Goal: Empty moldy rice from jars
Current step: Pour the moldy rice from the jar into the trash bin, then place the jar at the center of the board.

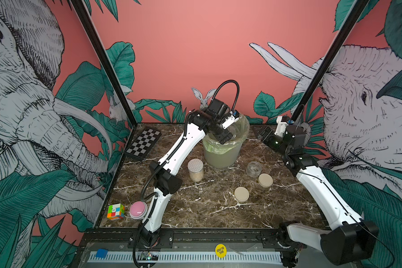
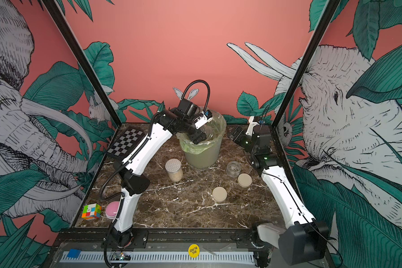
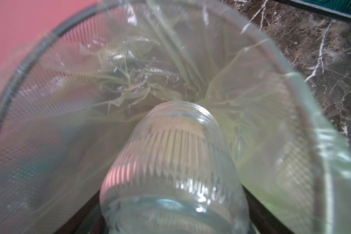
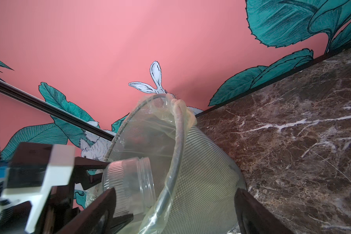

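Observation:
My left gripper (image 1: 228,137) is shut on a clear ribbed jar (image 3: 170,162), tipped mouth-down inside the bin (image 1: 221,155) lined with a green-tinted bag (image 3: 130,85). No grains show in this jar (image 4: 130,178). A taller jar (image 1: 195,169) with a white dotted lid stands in front of the bin to the left, with moldy rice (image 1: 196,177) in its lower part. An open, empty squat jar (image 1: 254,169) stands to the right, with two beige lids (image 1: 265,179) (image 1: 241,194) lying near it. My right gripper (image 1: 258,134) hangs open just right of the bin, holding nothing.
A checkerboard (image 1: 143,143) lies at the back left. A colour cube (image 1: 115,211) and a pink round object (image 1: 138,209) sit at the front left beside the left arm's base. Black frame posts stand at both back corners.

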Available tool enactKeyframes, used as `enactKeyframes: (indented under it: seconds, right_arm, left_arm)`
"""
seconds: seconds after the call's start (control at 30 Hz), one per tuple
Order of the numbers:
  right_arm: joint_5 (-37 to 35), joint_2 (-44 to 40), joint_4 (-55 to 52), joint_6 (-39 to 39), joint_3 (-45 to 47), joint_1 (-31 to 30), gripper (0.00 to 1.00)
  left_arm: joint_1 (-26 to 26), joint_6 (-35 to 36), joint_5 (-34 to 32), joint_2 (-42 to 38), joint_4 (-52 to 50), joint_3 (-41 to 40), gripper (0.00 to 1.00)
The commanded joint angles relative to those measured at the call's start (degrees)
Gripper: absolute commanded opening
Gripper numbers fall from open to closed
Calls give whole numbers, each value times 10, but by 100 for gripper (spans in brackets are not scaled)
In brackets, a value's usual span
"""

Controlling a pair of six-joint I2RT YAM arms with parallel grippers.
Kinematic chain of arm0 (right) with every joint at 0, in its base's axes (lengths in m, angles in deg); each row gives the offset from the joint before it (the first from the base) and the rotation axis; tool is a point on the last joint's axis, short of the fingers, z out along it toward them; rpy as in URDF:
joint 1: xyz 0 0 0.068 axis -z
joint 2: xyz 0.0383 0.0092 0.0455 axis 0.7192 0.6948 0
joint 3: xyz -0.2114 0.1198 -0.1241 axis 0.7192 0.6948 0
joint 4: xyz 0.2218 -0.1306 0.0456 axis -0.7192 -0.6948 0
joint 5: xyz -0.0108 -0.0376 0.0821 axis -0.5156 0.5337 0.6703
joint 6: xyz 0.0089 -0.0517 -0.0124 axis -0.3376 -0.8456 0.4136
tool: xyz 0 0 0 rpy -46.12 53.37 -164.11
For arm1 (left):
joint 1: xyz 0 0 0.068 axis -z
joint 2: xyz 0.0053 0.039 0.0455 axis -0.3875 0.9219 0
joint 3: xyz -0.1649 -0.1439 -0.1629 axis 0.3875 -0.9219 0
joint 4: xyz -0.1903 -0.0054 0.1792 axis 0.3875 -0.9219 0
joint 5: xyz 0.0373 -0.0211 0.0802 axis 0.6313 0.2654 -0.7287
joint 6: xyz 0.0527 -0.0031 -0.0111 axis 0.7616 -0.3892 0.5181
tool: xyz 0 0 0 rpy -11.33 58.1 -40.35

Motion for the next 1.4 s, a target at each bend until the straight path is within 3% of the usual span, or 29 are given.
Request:
enactKeyframes:
  seconds: [0.0,0.03,0.1,0.13,0.2,0.47,0.67,0.9,1.17,1.37]
  right_arm:
    - [6,-10,20,-6,-15,-3,91]
    - [5,-7,29,-3,-13,-4,91]
    - [8,0,24,-2,-19,-5,90]
    - [12,-1,19,-5,-21,-5,90]
    - [7,-5,29,-5,-13,-7,90]
    - [-1,-14,5,-23,-23,-7,91]
    - [29,-13,34,14,-20,-5,92]
    - [81,-11,105,108,-19,-5,95]
    - [142,10,275,289,3,-5,97]
    - [160,23,350,368,9,-9,98]
  left_arm:
    - [-34,-41,62,-52,57,-34,0]
    - [-21,-26,103,-27,27,3,0]
    - [19,27,-39,14,-54,79,0]
    - [11,13,-66,17,-45,82,0]
    - [-20,-12,29,11,-27,80,0]
    - [-16,-48,-13,-62,70,1,0]
    - [-20,-155,47,-173,274,-152,0]
    - [-21,-236,88,-235,427,-247,0]
    - [-30,-356,139,-289,589,-365,0]
    - [-35,-414,174,-301,659,-403,0]
